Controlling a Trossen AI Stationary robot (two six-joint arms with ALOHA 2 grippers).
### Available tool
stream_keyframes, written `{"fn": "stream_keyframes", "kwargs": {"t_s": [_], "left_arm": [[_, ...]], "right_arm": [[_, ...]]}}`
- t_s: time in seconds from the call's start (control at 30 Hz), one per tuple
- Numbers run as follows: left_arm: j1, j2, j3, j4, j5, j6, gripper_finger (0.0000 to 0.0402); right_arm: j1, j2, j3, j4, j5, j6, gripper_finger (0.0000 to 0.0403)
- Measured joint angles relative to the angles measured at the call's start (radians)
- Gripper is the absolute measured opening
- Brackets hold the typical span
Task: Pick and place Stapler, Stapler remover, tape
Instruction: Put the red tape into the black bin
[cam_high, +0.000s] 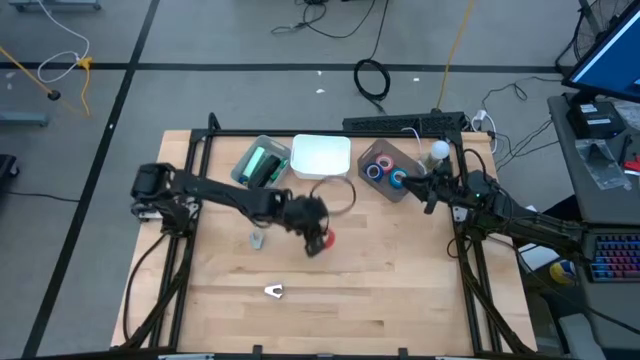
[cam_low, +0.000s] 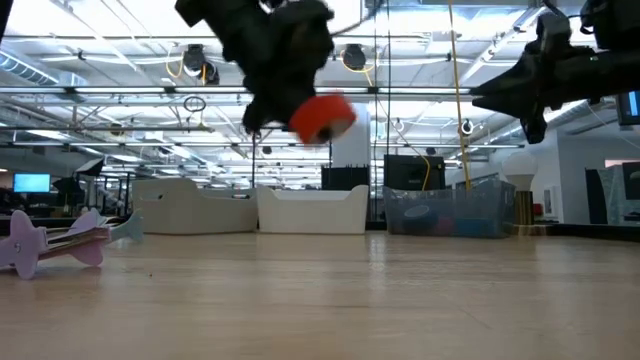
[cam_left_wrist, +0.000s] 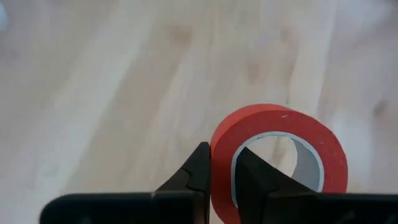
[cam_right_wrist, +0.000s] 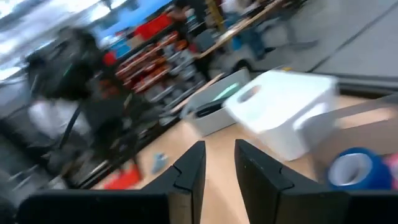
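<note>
Just in front of the white bin (cam_high: 322, 157), the left gripper (cam_high: 316, 236) has its jaws clamped on the wall of a red tape roll (cam_left_wrist: 278, 155), one finger inside the ring. The low view shows it lifted clear of the wooden tabletop (cam_low: 330, 300). A stapler remover (cam_high: 274, 291) lies nearer the front edge. The right gripper (cam_high: 432, 189) hovers beside the clear bin (cam_high: 388, 170) holding blue tape, jaws slightly apart, empty.
</note>
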Motion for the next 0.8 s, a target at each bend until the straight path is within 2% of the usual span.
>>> {"fn": "stream_keyframes", "kwargs": {"t_s": [0.13,0.23,0.33,0.43,0.63,0.8], "left_arm": [[0.067,-0.06,0.0,0.136,0.011,-0.034,0.0045],[0.115,-0.084,0.002,0.255,0.03,-0.078,0.0049],[0.152,-0.084,0.002,0.356,0.095,-0.139,0.0041],[0.18,-0.083,0.002,0.422,0.151,-0.228,0.0039],[0.227,-0.082,0.002,0.426,0.164,-0.422,0.005],[0.271,-0.082,0.002,0.436,0.197,-0.53,0.0039]], "right_arm": [[0.0,0.002,0.0,0.042,-0.129,0.0,0.0073],[0.001,0.012,-0.004,0.156,-0.198,-0.016,0.0069],[0.021,0.043,-0.007,0.295,-0.232,-0.12,0.0068],[0.051,0.094,-0.008,0.42,-0.226,-0.23,0.0068],[0.104,0.243,-0.009,0.611,-0.147,-0.377,0.0069],[0.133,0.379,0.012,0.7,-0.111,-0.463,0.0069]]}}
